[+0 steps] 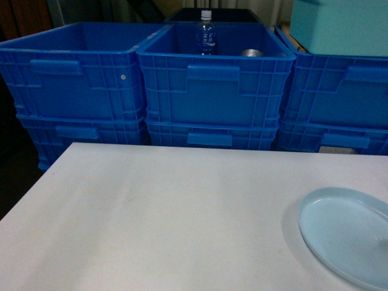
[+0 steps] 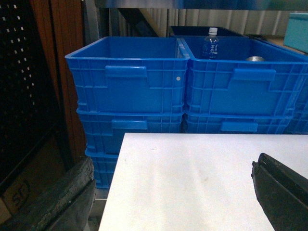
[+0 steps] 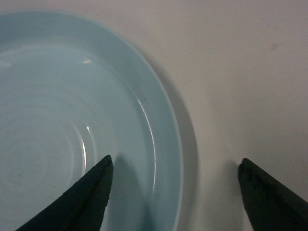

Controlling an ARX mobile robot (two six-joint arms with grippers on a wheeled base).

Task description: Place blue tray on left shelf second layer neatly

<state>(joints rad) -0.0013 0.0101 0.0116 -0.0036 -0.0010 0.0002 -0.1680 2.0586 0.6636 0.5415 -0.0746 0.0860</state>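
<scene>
Right gripper (image 3: 175, 192) spread, one finger over the blue tray (image 1: 348, 233) and one beyond its rim, tray at the white table (image 1: 170, 218) right front edge; left gripper (image 2: 173, 192) spread over the bare left edge; bottle (image 1: 206, 33) (label unreadable) stands in a blue crate (image 1: 212, 91).

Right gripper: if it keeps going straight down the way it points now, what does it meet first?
Most likely the blue tray's rim: the open right gripper straddles it, one finger over the dish, the other over the white table. Height above is unclear.
</scene>
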